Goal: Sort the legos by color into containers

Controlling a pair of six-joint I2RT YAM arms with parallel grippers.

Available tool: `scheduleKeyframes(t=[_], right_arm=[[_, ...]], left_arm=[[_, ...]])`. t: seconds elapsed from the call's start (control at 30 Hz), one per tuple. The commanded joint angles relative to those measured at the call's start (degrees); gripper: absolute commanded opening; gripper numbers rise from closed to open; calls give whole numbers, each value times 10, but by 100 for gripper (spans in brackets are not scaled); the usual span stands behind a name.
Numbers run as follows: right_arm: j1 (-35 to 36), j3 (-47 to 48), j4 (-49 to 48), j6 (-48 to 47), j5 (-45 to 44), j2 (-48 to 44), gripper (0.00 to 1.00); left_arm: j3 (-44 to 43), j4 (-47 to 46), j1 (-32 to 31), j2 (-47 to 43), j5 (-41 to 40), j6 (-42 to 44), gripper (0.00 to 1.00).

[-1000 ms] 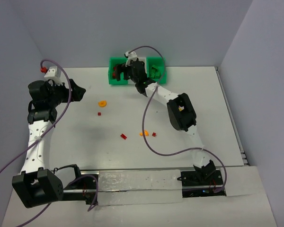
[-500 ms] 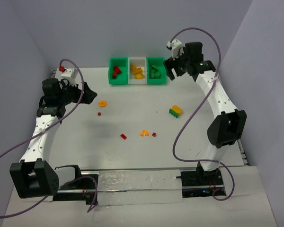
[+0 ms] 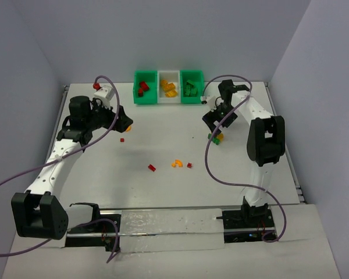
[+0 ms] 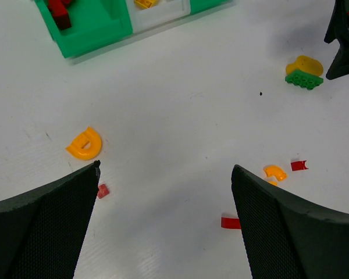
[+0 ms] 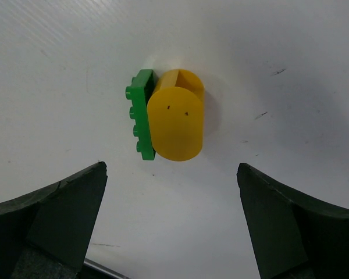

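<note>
The containers stand at the back: a green bin with red legos, a white bin with yellow and orange ones, and a green bin with green ones. My right gripper is open and empty, just above a yellow rounded brick joined to a green plate. My left gripper is open and empty, hovering near an orange ring and a small red brick.
Loose on the table's middle lie a red brick, an orange curved piece and another red brick. The table is walled at the back and both sides. Purple cables loop over both arms.
My right gripper has swung from the bins to the back right, then down over the yellow and green piece. My left gripper has moved right toward the orange ring.
</note>
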State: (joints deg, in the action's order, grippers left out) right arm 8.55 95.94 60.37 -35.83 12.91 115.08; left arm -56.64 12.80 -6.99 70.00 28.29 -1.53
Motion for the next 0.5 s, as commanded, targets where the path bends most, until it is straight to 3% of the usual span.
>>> scheduleKeyframes(t=[0.0,0.47], right_arm=[[-5,-11,-35,6,-19,13,100],[-5,-83,-90,9,2,27,100]], left_arm=[[-6,-6,-15,-3,-16,9,99],[-7,-33,-23,18,-21,-26,99]])
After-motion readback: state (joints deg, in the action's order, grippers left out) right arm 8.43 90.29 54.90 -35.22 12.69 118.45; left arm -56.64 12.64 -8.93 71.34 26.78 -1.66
